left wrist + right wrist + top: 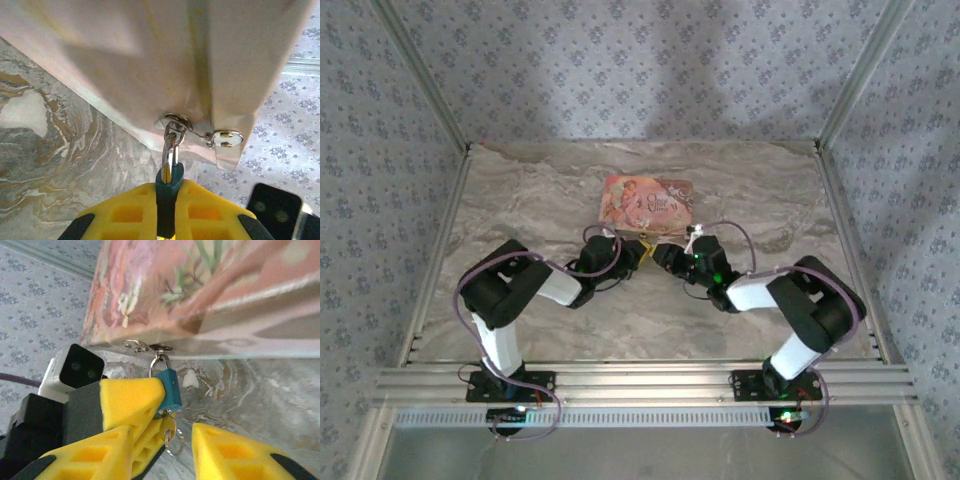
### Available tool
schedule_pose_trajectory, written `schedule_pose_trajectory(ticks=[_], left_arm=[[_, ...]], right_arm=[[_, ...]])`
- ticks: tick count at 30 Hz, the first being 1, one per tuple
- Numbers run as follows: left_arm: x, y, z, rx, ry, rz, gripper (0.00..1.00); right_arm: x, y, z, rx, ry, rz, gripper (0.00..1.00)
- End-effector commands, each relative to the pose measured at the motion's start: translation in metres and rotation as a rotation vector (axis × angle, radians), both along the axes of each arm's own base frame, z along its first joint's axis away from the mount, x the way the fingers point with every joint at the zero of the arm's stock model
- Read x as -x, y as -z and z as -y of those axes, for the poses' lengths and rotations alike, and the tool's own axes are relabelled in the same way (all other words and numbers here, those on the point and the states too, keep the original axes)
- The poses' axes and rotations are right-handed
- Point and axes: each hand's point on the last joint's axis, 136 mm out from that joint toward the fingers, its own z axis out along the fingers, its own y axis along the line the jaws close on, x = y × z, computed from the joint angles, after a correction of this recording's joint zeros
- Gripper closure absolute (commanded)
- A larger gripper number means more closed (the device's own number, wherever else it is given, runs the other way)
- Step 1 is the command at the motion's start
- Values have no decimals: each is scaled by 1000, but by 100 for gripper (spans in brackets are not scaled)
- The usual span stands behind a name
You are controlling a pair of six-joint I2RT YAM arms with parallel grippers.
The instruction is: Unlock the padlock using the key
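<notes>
A marbled grey-and-tan stone-look counter point(520, 200) carries the work, inside walls papered with a small blue-grey floral print point(640, 60).

The small teal-bodied padlock with a silvery steel shackle point(167, 390) hangs at the near edge of the box, its shackle threaded through a little metal hasp ring point(176, 121). A brassy key point(167, 429) on a thin wire ring point(172, 446) dangles from the lock's underside, apparently seated in the keyhole.

The lock looks light, hard and smooth, and free to swing on its shackle, so it probably needs steadying by the flat faces of its body. The key is thin and likely to slip, so its flat head seems the best place to take hold and turn.

The left claw point(169, 200) is pressed together on the padlock's body with its yellow foam pads. The right claw point(181, 440) is spread, with the key hanging in the gap close to one pad and not gripped.

The flat pink box with a printed vintage illustration point(648, 200) lies just beyond both claws, mid-counter. A ribbed aluminium frame rail point(640, 382) runs along the near edge.
</notes>
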Motion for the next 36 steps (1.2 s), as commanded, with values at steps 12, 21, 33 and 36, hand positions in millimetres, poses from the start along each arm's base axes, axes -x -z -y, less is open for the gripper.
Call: schedule_pose_trajectory(ticks=[12,21,33,36], left_arm=[[11,-29,3,16,15,-119,100],[11,-37,10,78,37,-174,100],[13,-39,13,91,48,-184,100],[14,-39,12,92,49,-187,100]], right_arm=[[21,-74,30,867,-340,860,35],[38,-47,9,1149,-603,1138,35],[26,-19,-15,1252,-665,1132,44],[22,-18,-19,1256,-658,1139,49]])
